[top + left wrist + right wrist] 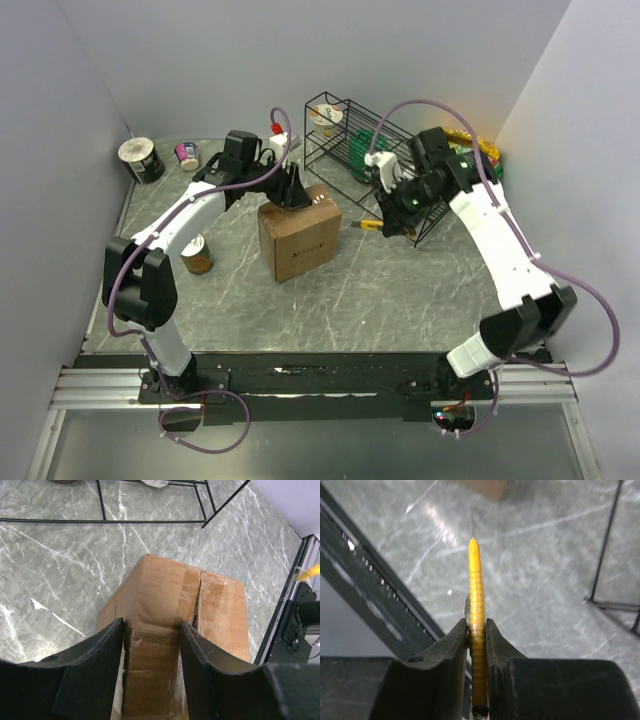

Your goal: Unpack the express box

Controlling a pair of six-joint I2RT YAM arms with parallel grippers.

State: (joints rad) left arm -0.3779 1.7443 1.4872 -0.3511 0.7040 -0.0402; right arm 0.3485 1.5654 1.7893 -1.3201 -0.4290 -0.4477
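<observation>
The express box point(300, 238), a brown cardboard carton, stands mid-table. My left gripper point(294, 190) reaches over its far top edge. In the left wrist view its fingers point(107, 647) straddle one half of the box top point(165, 590), cardboard filling the gap; a dark seam runs down the top beside the right finger. My right gripper point(388, 222) hovers to the right of the box, shut on a yellow utility knife point(476, 595) whose thin blade points toward the box corner point(482, 486). The knife is clear of the box.
A black wire rack point(352, 140) with a cup and green item stands behind the box, close to the right arm; it also shows in the left wrist view point(150, 520). A tin point(197, 254) stands left of the box. A roll point(140, 160) and small can point(187, 155) sit far left.
</observation>
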